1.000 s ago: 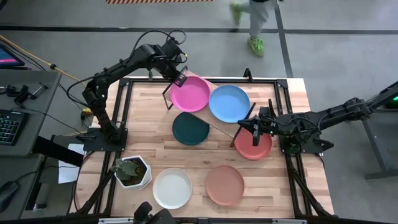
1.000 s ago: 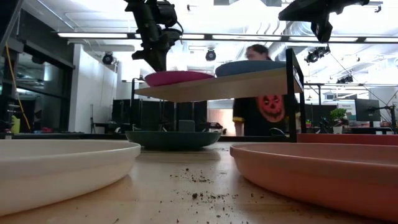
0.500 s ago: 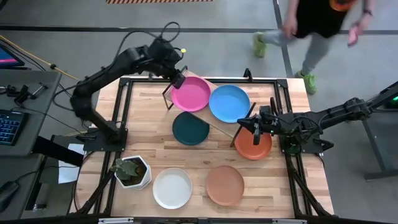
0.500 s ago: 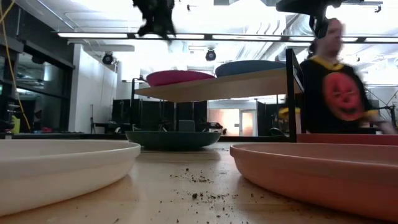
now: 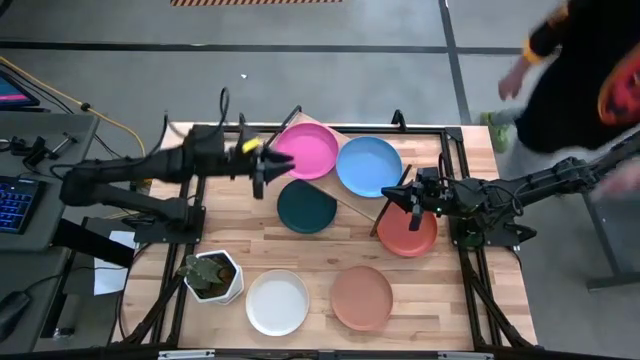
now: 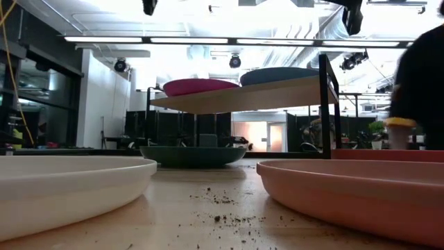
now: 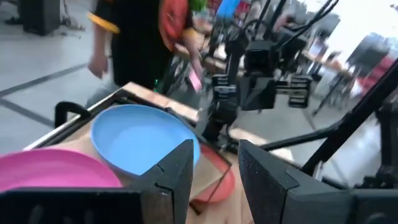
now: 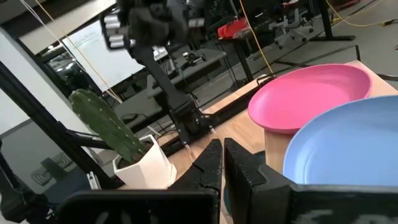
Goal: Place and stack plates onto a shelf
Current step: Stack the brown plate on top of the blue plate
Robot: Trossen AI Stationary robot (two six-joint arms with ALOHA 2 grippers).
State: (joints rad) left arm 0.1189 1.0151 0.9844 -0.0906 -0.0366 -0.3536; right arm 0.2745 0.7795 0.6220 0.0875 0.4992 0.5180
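Note:
The magenta plate [image 5: 306,150] and the blue plate [image 5: 368,166] lie side by side on the shelf [image 5: 352,205]. The dark green plate [image 5: 306,207] rests on the table, partly under the shelf. The coral red plate [image 5: 407,234], the white plate [image 5: 277,302] and the dusty pink plate [image 5: 361,297] lie flat on the table. My left gripper [image 5: 258,172] hovers open and level, left of the magenta plate, with nothing between its fingers [image 7: 177,171]. My right gripper [image 5: 412,205] hangs shut over the coral red plate's far edge, beside the shelf's right end.
A white pot with a cactus [image 5: 212,275] stands at the table's near left. A person [image 5: 590,80] moves past the table's far right corner. Dark crumbs [image 6: 229,201] are scattered between the white and dusty pink plates.
My left gripper has drawn away from the magenta plate's far-left rim, going toward the table's near edge and rising. It has tipped from pointing down to level. The magenta plate stays on the shelf. The person has walked to the right.

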